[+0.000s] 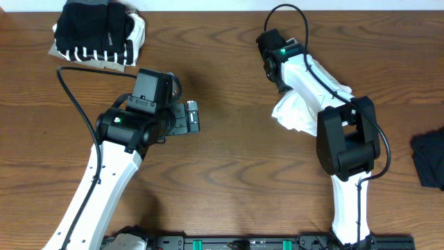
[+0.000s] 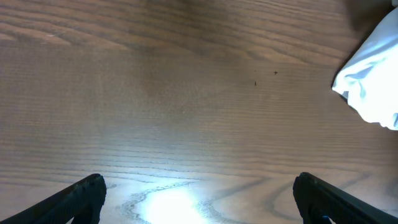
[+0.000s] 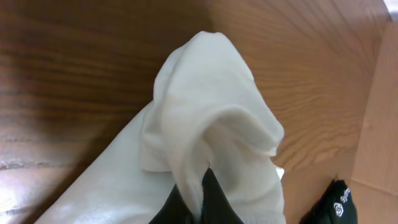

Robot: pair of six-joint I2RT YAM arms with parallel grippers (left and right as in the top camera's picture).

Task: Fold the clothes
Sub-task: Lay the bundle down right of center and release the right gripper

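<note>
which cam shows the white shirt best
The right wrist view: the white shirt fills the lower middle of the frame, bunched and pinched in the right gripper. Overhead shows it as a crumpled heap partly under the right arm; the left wrist view catches only one edge.

I see white shirt (image 1: pixel 297 114) only partly on overhead: right arm (image 1: pixel 345 142) covers its middle. Right gripper (image 3: pixel 200 196) buried in cloth at 6 o'clock of wrist view (only dark tips show). Dark garment (image 1: pixel 430 160) cut by frame edge at 3 o'clock. Striped pile (image 1: pixel 97 31) at 11 o'clock: cannot count garments.
</note>
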